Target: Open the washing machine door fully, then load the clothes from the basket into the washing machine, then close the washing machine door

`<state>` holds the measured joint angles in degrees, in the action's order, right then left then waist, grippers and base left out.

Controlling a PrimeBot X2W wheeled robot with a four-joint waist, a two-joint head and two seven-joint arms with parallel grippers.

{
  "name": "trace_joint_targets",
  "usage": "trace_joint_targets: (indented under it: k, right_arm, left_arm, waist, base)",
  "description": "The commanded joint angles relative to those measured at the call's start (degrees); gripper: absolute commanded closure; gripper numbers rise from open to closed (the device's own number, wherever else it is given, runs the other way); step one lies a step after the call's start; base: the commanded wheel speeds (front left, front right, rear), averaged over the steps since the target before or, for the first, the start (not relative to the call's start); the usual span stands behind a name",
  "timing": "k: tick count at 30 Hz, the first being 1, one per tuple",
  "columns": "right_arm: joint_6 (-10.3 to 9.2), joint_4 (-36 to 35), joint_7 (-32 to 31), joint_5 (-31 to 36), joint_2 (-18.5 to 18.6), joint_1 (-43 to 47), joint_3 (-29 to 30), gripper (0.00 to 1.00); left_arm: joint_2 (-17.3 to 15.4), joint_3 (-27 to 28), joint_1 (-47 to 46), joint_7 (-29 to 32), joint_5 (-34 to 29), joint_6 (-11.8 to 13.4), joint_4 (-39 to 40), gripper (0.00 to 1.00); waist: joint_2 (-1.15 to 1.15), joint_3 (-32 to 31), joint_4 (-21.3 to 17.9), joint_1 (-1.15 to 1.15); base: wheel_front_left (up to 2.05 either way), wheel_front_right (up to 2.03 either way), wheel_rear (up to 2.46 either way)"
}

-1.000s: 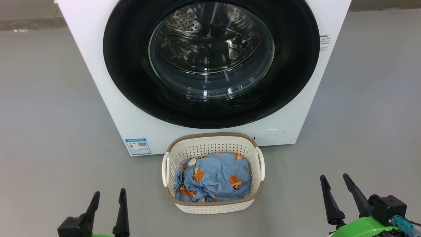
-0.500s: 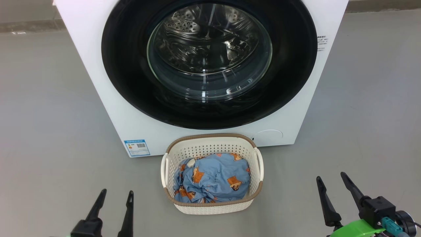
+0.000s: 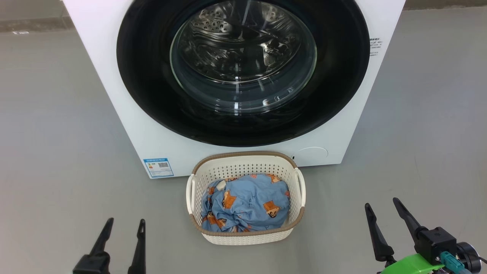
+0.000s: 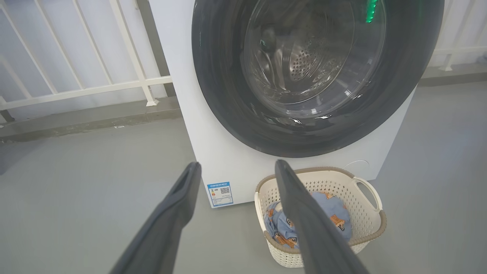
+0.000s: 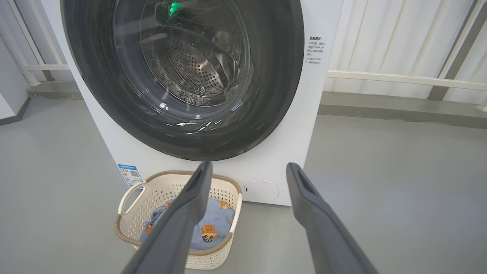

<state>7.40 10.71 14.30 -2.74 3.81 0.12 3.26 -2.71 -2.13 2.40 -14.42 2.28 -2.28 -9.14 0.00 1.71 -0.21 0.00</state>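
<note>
Loaded basket (image 3: 243, 153) before closed washing machine door (image 3: 144, 76)
Left gripper (image 3: 126, 220) at 7 o'clock and right gripper (image 3: 381, 202) at 5 hang released, empty; clothes (image 3: 247, 201) lie in the basket at 6; washing machine (image 3: 163, 152) at 12.

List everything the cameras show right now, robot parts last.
washing machine: 1, white, on the floor ahead
washing machine door: 1, black rim, clear glass, shut
basket: 1, cream, brown rim, before the machine
clothes: 1 bundle, light blue with orange figures, in the basket
label sticker: 1, blue, machine's lower left
railing: white, behind the machine
left tool: 1, dark, open, low left
right tool: 1, dark, open, low right
</note>
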Motion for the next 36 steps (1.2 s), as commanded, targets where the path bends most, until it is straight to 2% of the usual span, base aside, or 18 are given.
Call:
trace_joint_targets:
  k: [1, 11, 23, 36]
  right_arm:
    - [0.09, -1.27, 0.7, -0.27, 0.34, -0.66, -1.47, 0.0]
    - [0.09, -1.3, 0.7, 0.06, 0.31, -0.7, -1.2, 0.0]
    - [0.09, -1.41, 0.7, 0.24, 0.29, -0.68, -1.0, 0.0]
    - [0.09, -1.41, 0.7, 0.19, 0.3, -0.84, -1.11, 0.0]
  left_arm:
    - [-0.38, 2.26, -1.64, -0.58, 0.68, -0.09, 1.06, 0.0]
    - [-0.2, 4.07, -1.75, -0.58, 1.66, -0.3, 0.17, 0.0]
    - [-0.18, 4.16, -1.99, -0.58, 2.89, 0.59, -0.55, 0.0]
    - [-0.17, 4.14, -2.13, -0.58, 3.35, 1.18, -0.19, 0.0]
  waist:
    - [0.0, 0.05, -0.04, 0.0]
    - [0.0, 0.07, -0.09, 0.0]
    - [0.0, 0.08, -0.05, 0.0]
    - [0.0, 0.38, -0.14, 0.0]
  base:
    - [0.0, 0.0, 0.0]
    - [0.0, 0.0, 0.0]
    - [0.07, 0.07, -0.14]
    - [0.87, 0.87, -1.74]
